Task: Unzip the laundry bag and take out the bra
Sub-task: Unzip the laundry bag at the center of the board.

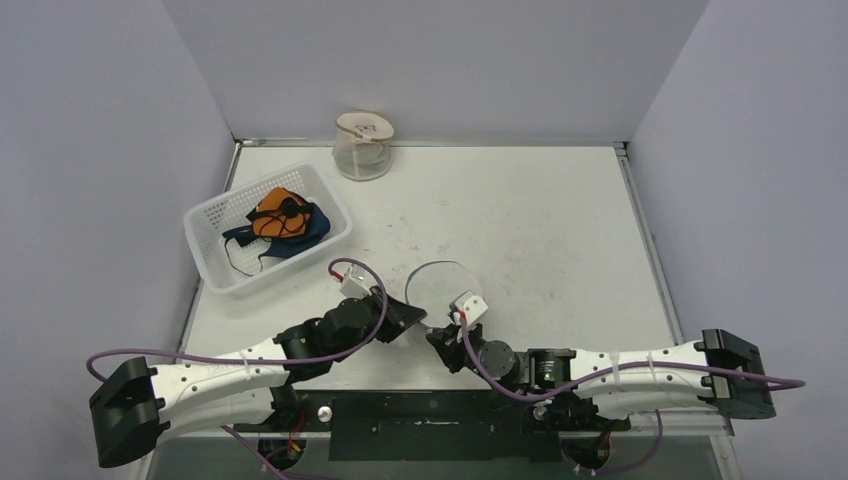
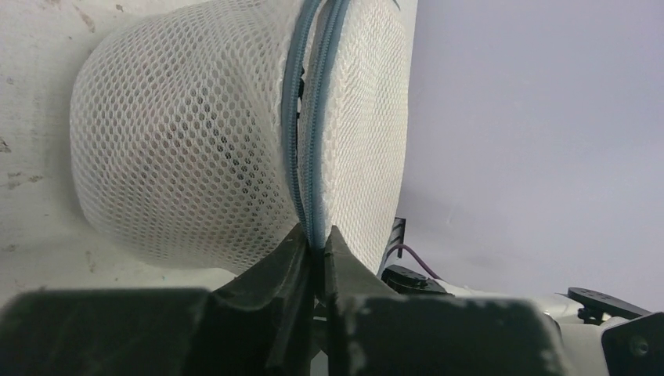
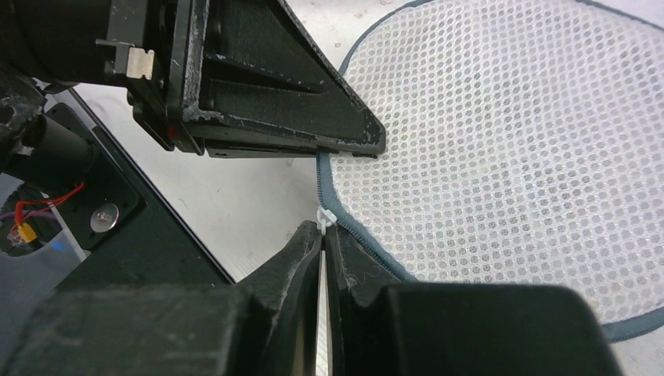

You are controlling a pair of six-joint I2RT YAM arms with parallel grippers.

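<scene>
A round white mesh laundry bag (image 1: 441, 284) with a grey-blue zipper rim lies on the table near the arms. In the left wrist view the bag (image 2: 188, 149) bulges and its zipper (image 2: 307, 141) runs down into my left gripper (image 2: 316, 244), which is shut on the bag's zipper edge. In the right wrist view the bag's flat top shows, and my right gripper (image 3: 323, 229) is shut on the white zipper pull (image 3: 325, 216) at the bag's near edge. The left gripper's finger (image 3: 290, 102) sits just above. The bra inside the bag is not visible.
A white plastic basket (image 1: 205, 225) at the left holds orange and blue garments (image 1: 282, 220). A see-through mesh bag with a beige rim stands at the back wall. Grey walls enclose the table on three sides.
</scene>
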